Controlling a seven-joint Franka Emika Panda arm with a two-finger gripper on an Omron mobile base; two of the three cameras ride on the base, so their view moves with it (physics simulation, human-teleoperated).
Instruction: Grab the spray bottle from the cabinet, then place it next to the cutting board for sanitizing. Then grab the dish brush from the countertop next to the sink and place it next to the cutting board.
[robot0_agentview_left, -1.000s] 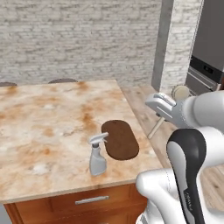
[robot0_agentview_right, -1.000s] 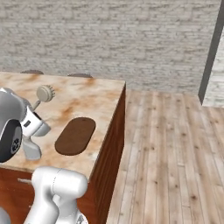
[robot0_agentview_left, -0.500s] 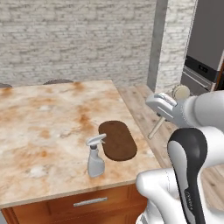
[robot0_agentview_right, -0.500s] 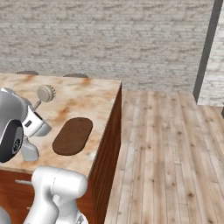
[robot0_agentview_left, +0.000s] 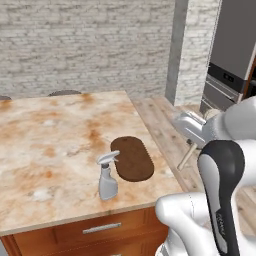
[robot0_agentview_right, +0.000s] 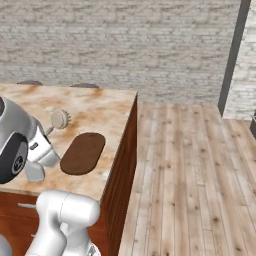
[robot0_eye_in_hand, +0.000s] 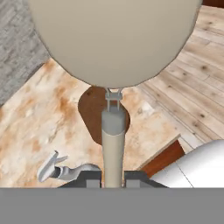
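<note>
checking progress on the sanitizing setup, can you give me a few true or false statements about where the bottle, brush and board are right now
1. The spray bottle stands upright on the countertop beside the cutting board. True.
2. The dish brush lies flat on the countertop next to the board. False: the gripper is shut on its handle and holds it in the air, head away from the hand.
3. The cutting board lies near the corner of the countertop, close to the wooden floor side. True.
4. The spray bottle sits on top of the cutting board. False: it stands on the bare countertop, just off the board's edge.
5. The brush head is square and dark. False: it is round and pale.
</note>
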